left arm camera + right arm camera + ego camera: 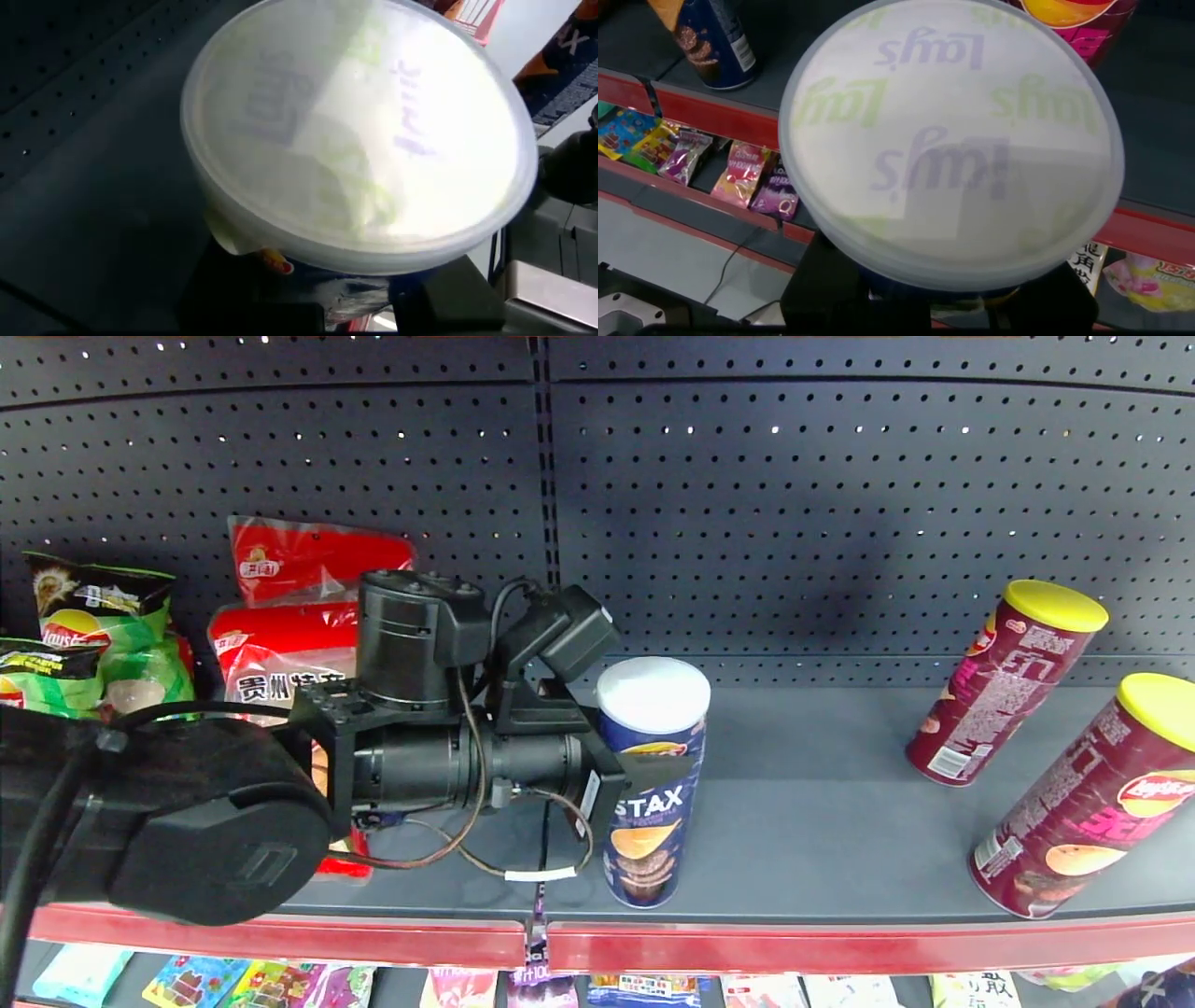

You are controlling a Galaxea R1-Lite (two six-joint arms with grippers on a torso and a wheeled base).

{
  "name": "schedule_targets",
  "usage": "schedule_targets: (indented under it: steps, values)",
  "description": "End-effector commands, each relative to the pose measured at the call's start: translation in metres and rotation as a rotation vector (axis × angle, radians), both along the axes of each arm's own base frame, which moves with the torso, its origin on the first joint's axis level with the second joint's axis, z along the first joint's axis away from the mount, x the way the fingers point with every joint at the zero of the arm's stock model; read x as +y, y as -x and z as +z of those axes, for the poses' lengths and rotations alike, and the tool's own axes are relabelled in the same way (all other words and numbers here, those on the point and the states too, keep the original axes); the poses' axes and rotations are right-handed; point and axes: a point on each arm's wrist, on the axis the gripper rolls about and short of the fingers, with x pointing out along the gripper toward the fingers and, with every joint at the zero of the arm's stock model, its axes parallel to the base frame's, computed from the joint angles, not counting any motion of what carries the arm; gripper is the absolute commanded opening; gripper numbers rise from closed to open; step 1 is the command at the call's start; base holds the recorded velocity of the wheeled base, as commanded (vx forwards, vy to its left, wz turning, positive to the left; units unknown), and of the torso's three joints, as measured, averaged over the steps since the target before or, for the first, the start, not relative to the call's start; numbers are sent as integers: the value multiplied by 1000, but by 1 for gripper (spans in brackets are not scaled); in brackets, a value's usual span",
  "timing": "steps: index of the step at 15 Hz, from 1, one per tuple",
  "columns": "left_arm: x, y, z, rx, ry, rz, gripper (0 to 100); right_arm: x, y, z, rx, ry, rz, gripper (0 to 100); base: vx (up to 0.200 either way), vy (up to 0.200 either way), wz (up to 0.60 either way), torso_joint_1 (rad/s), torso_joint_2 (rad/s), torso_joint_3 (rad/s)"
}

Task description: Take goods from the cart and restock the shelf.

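Looks like the placing step: my left gripper (pixel 648 767) is clamped on the blue can (pixel 651 845), upright at the shelf (pixel 822 821) front; next I release cleanly, then place the second can (pixel 952 140) held in my right gripper (pixel 938 303)

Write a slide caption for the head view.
Left gripper clasps a white-lidded blue can standing on the shelf, snack bags to its left, two maroon cans to its right.
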Motion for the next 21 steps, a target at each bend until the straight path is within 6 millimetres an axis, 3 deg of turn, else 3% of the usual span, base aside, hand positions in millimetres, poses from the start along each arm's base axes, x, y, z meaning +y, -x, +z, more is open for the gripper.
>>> schedule_targets:
  steps: [1, 8, 13, 21]
  values:
    - [1, 2, -1, 4, -1, -3, 0, 0, 0, 0, -2, 0, 1, 0, 0, 0, 0, 0, 0, 0]
    - [5, 7, 8, -16, 13, -4, 0, 0, -2, 0, 11, 1, 4, 0, 0, 0, 0, 0, 0, 0]
    - [7, 10, -4, 8, -16, -4, 0, 0, -2, 0, 12, 2, 2, 0, 0, 0, 0, 0, 0, 0]
    - [7, 12, -4, 7, -24, 7, 0, 0, -3, 2, 11, 1, 4, 0, 0, 0, 0, 0, 0, 0]
